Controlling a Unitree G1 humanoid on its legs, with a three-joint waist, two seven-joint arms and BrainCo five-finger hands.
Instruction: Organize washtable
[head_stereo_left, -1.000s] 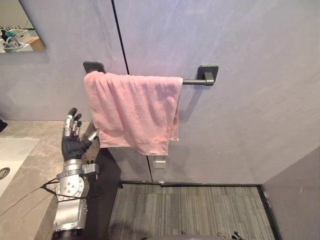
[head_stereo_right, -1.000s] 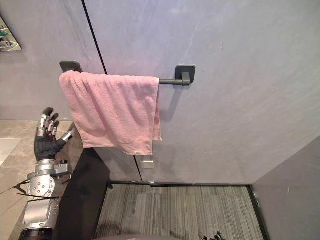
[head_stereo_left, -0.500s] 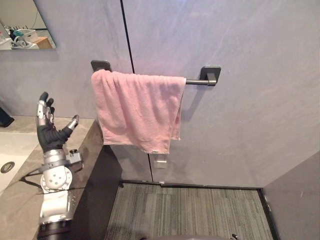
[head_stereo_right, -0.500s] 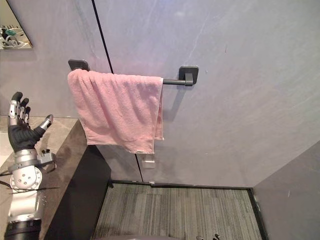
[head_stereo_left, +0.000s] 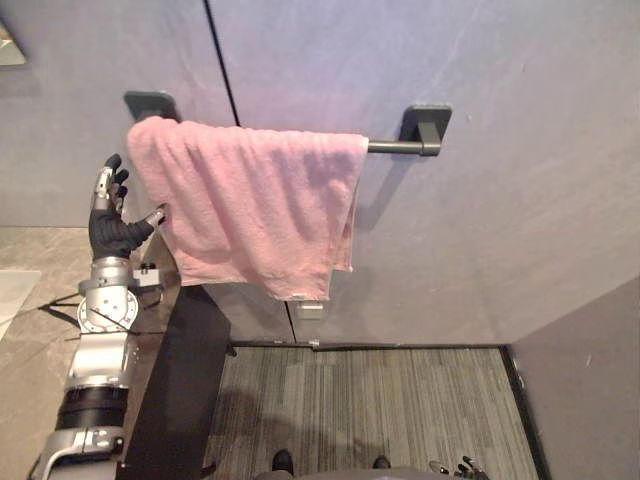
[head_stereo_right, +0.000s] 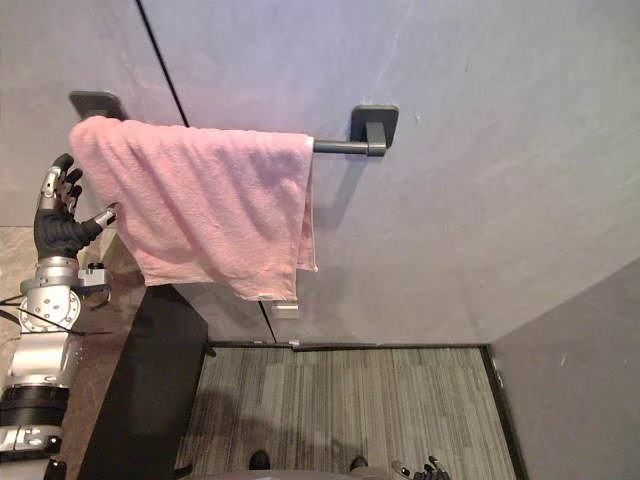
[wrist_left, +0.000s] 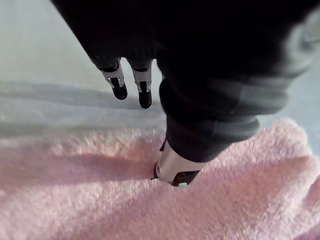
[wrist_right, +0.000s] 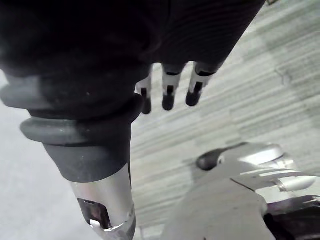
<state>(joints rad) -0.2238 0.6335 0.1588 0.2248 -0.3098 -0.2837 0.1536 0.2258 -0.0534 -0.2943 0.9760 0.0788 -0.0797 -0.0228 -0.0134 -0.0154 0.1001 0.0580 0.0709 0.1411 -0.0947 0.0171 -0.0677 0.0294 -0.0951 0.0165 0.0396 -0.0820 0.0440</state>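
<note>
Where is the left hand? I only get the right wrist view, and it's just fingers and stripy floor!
Observer: The left hand is raised beside the left edge of the pink towel, fingers straight.
Operator: Is it grabbing it?
Observer: No. In the left wrist view the tip of the thumb looks to be just touching the cloth.
Operator: Where's the towel hanging?
Observer: Over a dark bar on the wall, bunched toward the left. The bar's right end is bare.

place: probably a washroom | pink towel (head_stereo_left: 255, 215) on wall rail (head_stereo_left: 395, 147) (stone counter (head_stereo_left: 30, 330) beside)
</note>
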